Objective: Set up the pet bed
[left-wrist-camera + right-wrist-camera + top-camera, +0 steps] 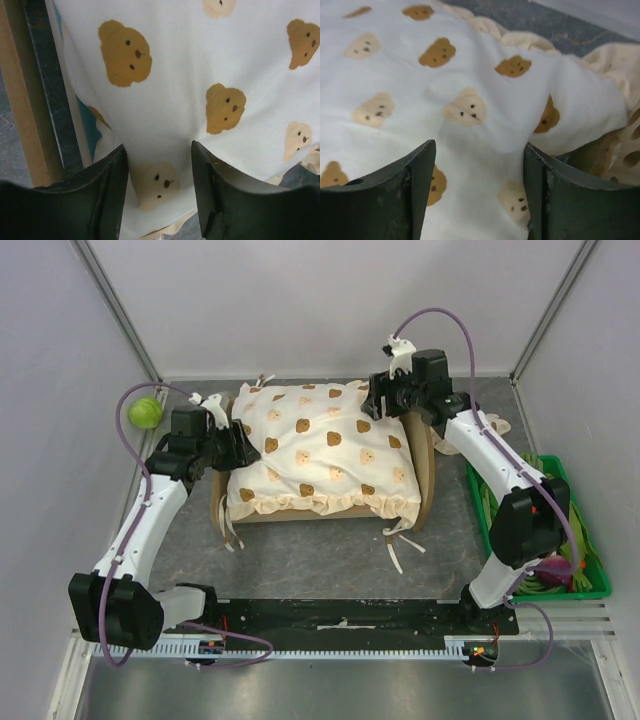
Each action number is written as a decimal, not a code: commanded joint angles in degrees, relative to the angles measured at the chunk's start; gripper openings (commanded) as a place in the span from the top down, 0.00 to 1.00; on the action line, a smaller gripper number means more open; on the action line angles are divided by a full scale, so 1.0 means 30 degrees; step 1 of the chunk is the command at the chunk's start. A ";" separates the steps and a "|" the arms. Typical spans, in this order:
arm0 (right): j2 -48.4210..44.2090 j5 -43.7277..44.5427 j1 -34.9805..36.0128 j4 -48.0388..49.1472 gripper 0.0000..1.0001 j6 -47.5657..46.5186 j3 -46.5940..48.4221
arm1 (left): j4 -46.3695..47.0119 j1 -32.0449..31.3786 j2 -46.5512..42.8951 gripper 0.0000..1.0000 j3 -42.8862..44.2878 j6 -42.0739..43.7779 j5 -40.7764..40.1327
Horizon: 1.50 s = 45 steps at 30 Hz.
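Observation:
The pet bed (427, 472) is a light-wood frame in the middle of the table. A cream bear-print cushion (320, 450) lies across it and hides the base. My left gripper (238, 445) is at the cushion's left edge. In the left wrist view it (159, 150) is open, with cushion fabric (190, 75) lying between the spread jaws beside the wooden side rail (20, 100). My right gripper (382, 396) is at the cushion's far right corner. It (479, 150) is also open over the cushion (420, 90), next to the headboard with cutouts (626, 160).
A green ball (146, 412) lies at the far left by the wall. A green basket (565, 593) of vegetables stands at the right edge, beside the right arm. Cushion ties (400, 540) trail onto the table in front of the bed.

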 commanded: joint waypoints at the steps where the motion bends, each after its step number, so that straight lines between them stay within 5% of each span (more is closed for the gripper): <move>1: -0.1771 -0.2014 0.0037 -0.1534 0.22 -0.1254 0.3980 | -0.0819 0.0034 -0.1146 0.33 0.0660 0.0266 -0.0771; 5: -0.3584 -0.1466 0.0037 -0.1479 0.19 -0.0873 0.3782 | -0.1845 0.0034 -0.1967 0.24 0.1567 0.0589 -0.2235; 10: -0.6310 0.5815 -0.0021 -0.2501 0.11 -0.0638 0.1734 | -0.2462 0.0063 -0.3342 0.05 0.1922 0.0648 -0.4812; 20: -0.7164 0.7242 -0.0490 -0.4261 0.17 -0.0052 -0.1815 | -0.2433 0.0092 -0.4576 0.02 0.0254 -0.0464 -0.7191; 25: -0.6022 0.7241 -0.1133 -0.4320 0.37 -0.0636 -0.2226 | -0.2403 0.0092 -0.4664 0.02 -0.0070 -0.0553 -0.6691; 27: -0.5495 0.7242 -0.1456 -0.4116 0.67 -0.1190 -0.2168 | -0.2374 0.0093 -0.4722 0.02 -0.0158 -0.0611 -0.6691; 30: -0.4705 0.7212 -0.2042 -0.3618 0.94 -0.1720 -0.1759 | -0.2257 0.0092 -0.4723 0.02 -0.0217 -0.0786 -0.6428; 33: -0.3592 0.6835 -0.2687 -0.3120 1.00 -0.2160 -0.0794 | -0.1994 0.0092 -0.4752 0.02 -0.0451 -0.1166 -0.5814; 39: -0.1277 0.4665 -0.3157 -0.3087 0.88 -0.2602 0.2047 | -0.1174 0.0092 -0.4898 0.02 -0.1329 -0.2045 -0.4085; 45: -0.2559 0.3111 -0.3157 -0.3587 0.28 -0.1928 0.3311 | -0.0851 0.0092 -0.5337 0.02 -0.2325 -0.2778 -0.4609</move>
